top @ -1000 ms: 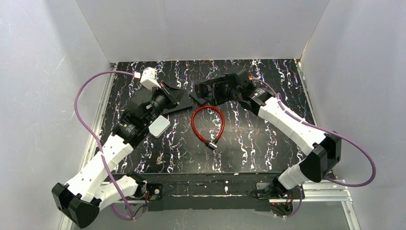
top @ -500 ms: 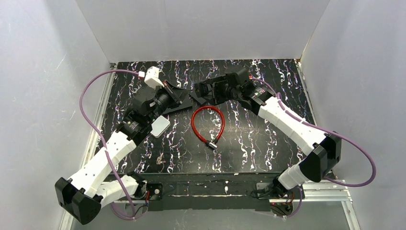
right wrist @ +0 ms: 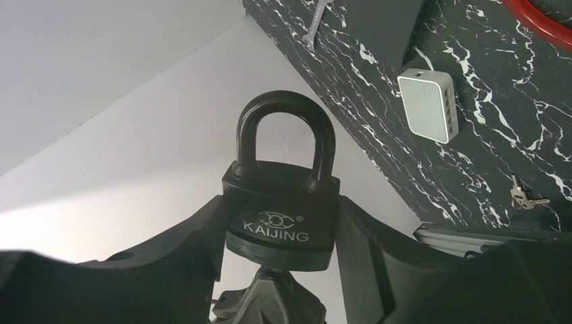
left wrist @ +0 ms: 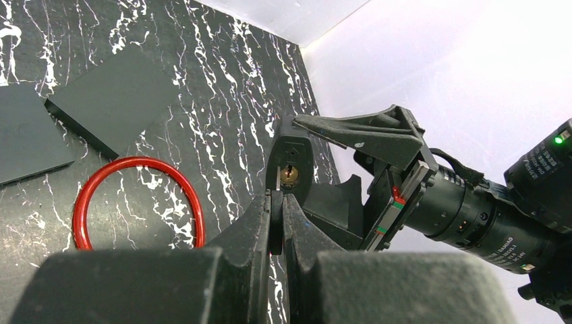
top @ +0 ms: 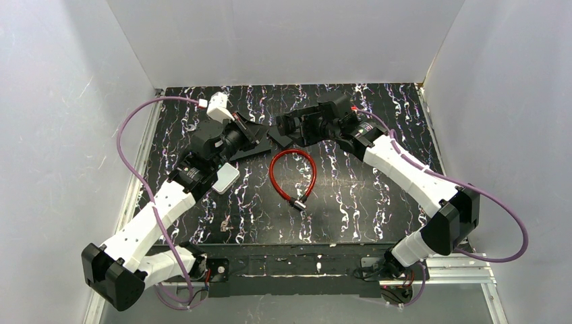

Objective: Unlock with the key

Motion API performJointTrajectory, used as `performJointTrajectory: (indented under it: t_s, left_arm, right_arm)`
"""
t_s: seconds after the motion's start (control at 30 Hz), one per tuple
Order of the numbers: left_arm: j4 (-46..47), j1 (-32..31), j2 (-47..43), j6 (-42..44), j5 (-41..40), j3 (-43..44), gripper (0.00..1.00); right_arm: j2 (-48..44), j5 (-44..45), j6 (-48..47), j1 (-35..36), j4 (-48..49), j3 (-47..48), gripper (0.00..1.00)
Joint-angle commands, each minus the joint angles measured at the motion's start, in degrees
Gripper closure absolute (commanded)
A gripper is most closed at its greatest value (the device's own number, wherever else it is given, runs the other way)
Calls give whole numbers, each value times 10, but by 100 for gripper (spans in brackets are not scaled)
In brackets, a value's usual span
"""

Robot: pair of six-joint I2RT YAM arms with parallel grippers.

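My right gripper (right wrist: 280,233) is shut on a black KAIJING padlock (right wrist: 282,202), shackle up and held off the table; it also shows in the top view (top: 282,127). The padlock's underside with its brass keyhole (left wrist: 290,174) faces my left gripper (left wrist: 277,197). The left gripper is shut on the key (left wrist: 278,183), whose thin silver blade sticks out of the fingertips. The blade's tip is at the padlock's underside, just left of the brass keyhole. I cannot tell whether it is inserted. In the top view the left gripper (top: 262,133) meets the right one at the back middle.
A red cable lock (top: 291,174) lies in a loop mid-table. A white box (top: 225,178) sits by the left forearm. Small keys on a ring (top: 226,227) lie near the front. Black flat pads (left wrist: 111,98) lie at the back. A silver wrench (right wrist: 316,23) lies beside one.
My left arm has moved only slightly right, its gripper already close to the padlock. The right arm and the padlock have barely moved.
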Motion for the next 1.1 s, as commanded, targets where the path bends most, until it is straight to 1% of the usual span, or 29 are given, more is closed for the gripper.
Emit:
performJointTrajectory:
  t_s: [0.0,0.13,0.43,0.6,0.83,1.07]
  left_arm:
    - [13,-4,0,-1,7,19,100]
    - [12,-8,2,1,8,17,100]
    - [12,-13,5,5,-4,15,100]
    - [5,-15,11,10,-29,16,100]
    - [18,-21,28,52,-60,16,100]
    - [38,-21,38,62,-64,20,100]
  right_arm:
    - [-1,-21,14,6,80,43,99]
    - [4,-37,11,7,81,49,99]
    - [4,-38,11,7,80,53,99]
    - [5,-42,10,7,85,57,99]
    - [23,-57,1,16,89,78,99]
    - [24,-56,4,19,89,79,99]
